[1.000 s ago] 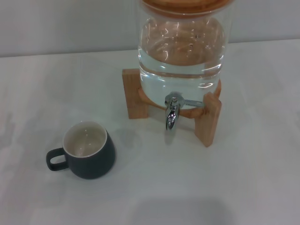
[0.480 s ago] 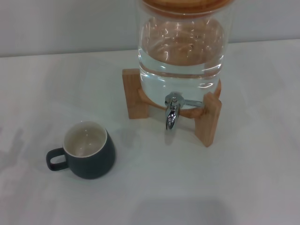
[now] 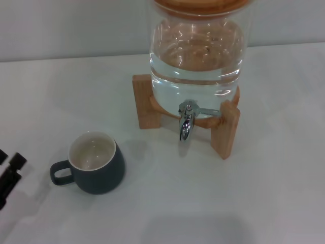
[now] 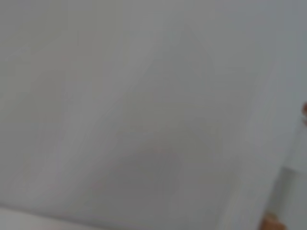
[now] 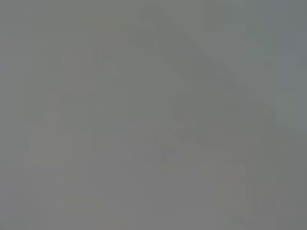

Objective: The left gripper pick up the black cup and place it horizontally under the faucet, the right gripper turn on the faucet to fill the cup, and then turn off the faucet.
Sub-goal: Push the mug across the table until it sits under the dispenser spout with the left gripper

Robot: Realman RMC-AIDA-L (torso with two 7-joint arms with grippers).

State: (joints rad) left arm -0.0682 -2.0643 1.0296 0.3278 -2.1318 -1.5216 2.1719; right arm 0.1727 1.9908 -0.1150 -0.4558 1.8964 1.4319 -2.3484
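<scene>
So the whole scene sits on a plain white tabletop (image 3: pixel 264 203), matte and a bit glossy in spots, with a soft shadow pooled along the near edge around 6 o'clock. Behind it, at 12 o'clock, the table meets a pale grey wall (image 3: pixel 71 25) with nothing on it. The black cup (image 3: pixel 94 162) stands upright down at about 8 o'clock in the head view, cream inside showing, loop handle pointing off toward 9 o'clock. It's well apart from the faucet (image 3: pixel 186 122), which hangs at roughly the centre, slightly toward 1 o'clock, chrome spout aimed down with its thin lever sticking out toward 3 o'clock. The faucet belongs to a big glass water dispenser (image 3: pixel 198 56), about half full, with a wood lid at the top edge, and it rests on a chunky wooden stand (image 3: pixel 226 129) whose legs sit flat on the table. Nothing is under the spout, just bare table. The left gripper (image 3: pixel 9 170) is only poking in at the 9 o'clock edge, a couple of black finger ends just beside the cup's handle but not touching it; the fingers look parted with a gap between them, holding nothing. The right gripper doesn't show up anywhere. Both wrist views are mostly blurry pale grey surface, can't make anything out there but bits of brown wood at the right edge of the left one.
</scene>
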